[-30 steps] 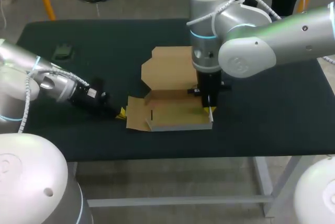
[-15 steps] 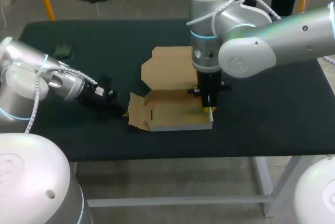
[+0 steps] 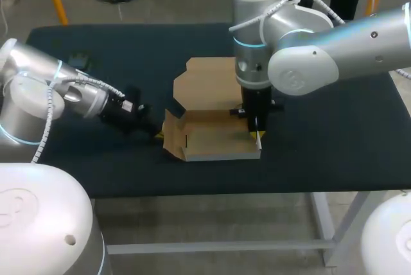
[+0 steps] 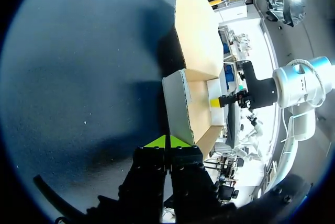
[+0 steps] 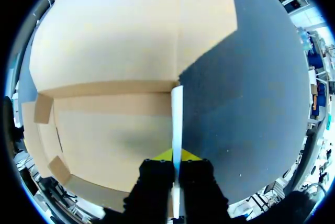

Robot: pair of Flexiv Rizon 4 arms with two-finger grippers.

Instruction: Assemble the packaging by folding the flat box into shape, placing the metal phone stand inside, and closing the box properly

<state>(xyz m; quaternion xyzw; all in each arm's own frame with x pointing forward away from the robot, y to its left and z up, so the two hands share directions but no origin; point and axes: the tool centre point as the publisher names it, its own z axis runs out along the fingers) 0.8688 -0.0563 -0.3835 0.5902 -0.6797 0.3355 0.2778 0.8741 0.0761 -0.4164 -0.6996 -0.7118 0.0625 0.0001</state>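
Dark table (image 3: 334, 127): half-folded cardboard box (image 3: 212, 139) near middle; small dark object (image 3: 78, 60) toward far left corner.

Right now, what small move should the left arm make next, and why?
Probably nudge the shut left jaws slightly inward against the left side flap of the brown cardboard box: it leans outward, not fully upright, while the right jaws pinch the right side wall upright.

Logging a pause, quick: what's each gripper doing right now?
Left gripper: closed, holding nothing, tips at the box's left flap.
Right gripper: closed on the box's right wall.
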